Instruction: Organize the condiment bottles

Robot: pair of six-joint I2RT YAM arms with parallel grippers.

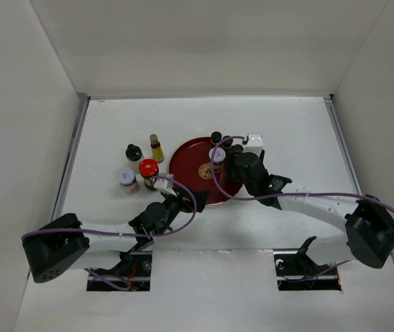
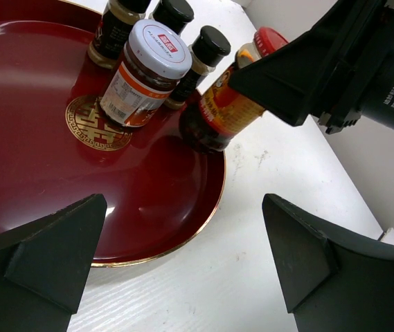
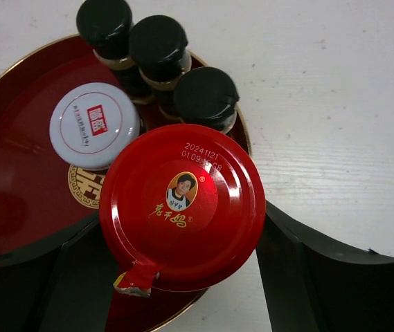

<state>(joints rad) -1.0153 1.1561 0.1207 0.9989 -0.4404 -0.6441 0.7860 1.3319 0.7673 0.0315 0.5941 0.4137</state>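
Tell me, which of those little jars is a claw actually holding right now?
The red-lidded jar with the portrait on top: the right claw clamps it, tilted over the tray rim. All others stand free.

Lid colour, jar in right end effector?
Red. The jar shows best in right wrist view.

Your two arms, left arm (image 1: pixel 106 232) and right arm (image 1: pixel 314 205): white links, black joint housings. A purple cable (image 1: pixel 195 200) loops along each, slack near the wrists. Left fingers (image 2: pixel 44 256) are matte black wedges, plain faces. Right wrist housing (image 2: pixel 383 76) is black, with small white lettering on its side.
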